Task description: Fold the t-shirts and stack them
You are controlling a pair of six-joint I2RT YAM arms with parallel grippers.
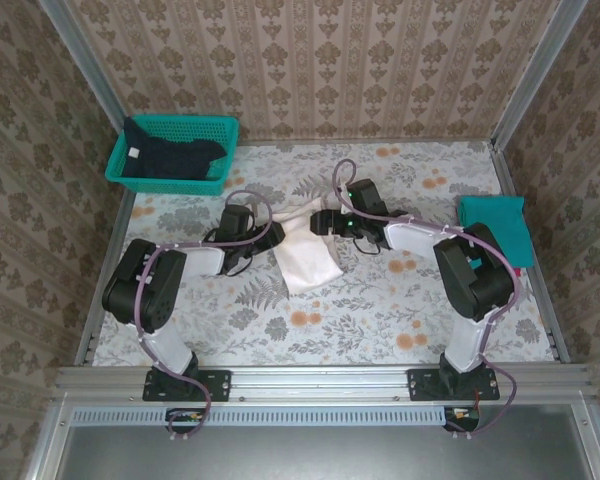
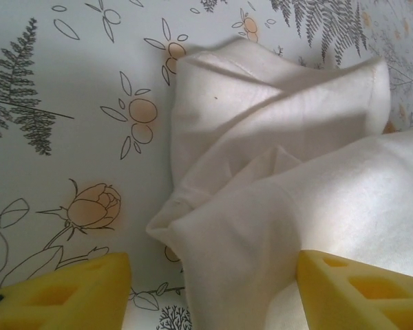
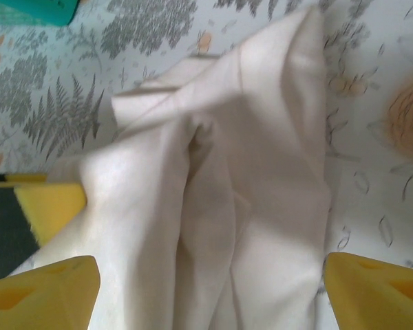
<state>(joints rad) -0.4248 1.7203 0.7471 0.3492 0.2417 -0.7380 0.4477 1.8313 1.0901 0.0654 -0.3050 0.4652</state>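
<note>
Cream shirt (image 1: 305, 255) lies bunched at the centre of the table (image 1: 380, 320), your left claw (image 2: 212, 275) at its 10 o'clock and right claw (image 3: 212, 275) at 1 o'clock both wide, holding nothing, so closing now risks pinching several layers and skewing the fold.

Cream-white shirt (image 1: 305, 255), teal shirt (image 1: 495, 225), navy shirt (image 1: 170, 158) in a teal basket (image 1: 170, 184); pale tablecloth (image 1: 380, 310) has orange flowers and grey ferns.

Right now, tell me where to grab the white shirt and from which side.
Probably the puffed fold with the seam on the white shirt, under the left hand. Come straight down from above: it stands up off the table, so its fingers can close around it; the near end lies flat.
</note>
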